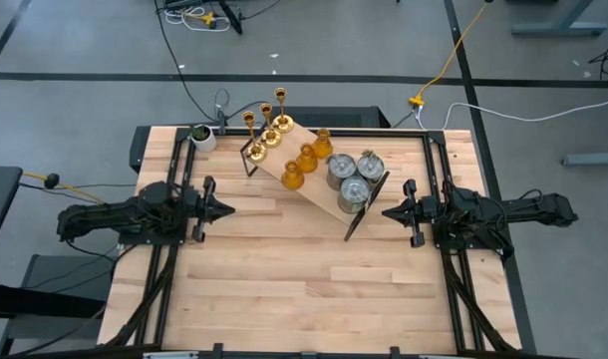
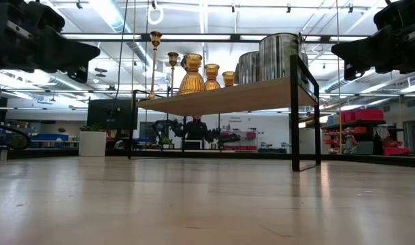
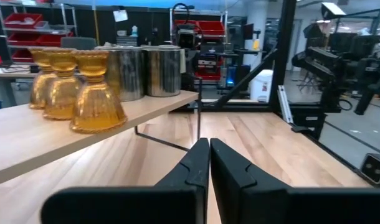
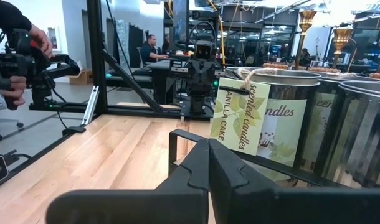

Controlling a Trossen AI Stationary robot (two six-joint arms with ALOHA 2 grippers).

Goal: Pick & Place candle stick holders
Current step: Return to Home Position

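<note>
The candle stick holders stand on a raised wooden shelf (image 1: 309,178) with black legs, set slantwise at the table's far middle. Three brass sticks (image 1: 268,124) stand at its far left end, three amber glass ones (image 1: 306,160) in the middle, three silver cylinders (image 1: 351,179) at its right end. In the left wrist view the amber holders (image 3: 93,93) and cylinders (image 3: 143,71) show on the shelf. My left gripper (image 1: 227,210) hovers shut, level, left of the shelf. My right gripper (image 1: 386,211) hovers shut, level, just right of the cylinders (image 4: 283,118).
A small white pot with a green plant (image 1: 201,137) stands at the table's far left corner. Black frame rails (image 1: 439,179) run along the table's left and right sides. Bare wooden tabletop (image 1: 304,279) stretches across the near half. A person's hands (image 4: 19,74) show beyond the table.
</note>
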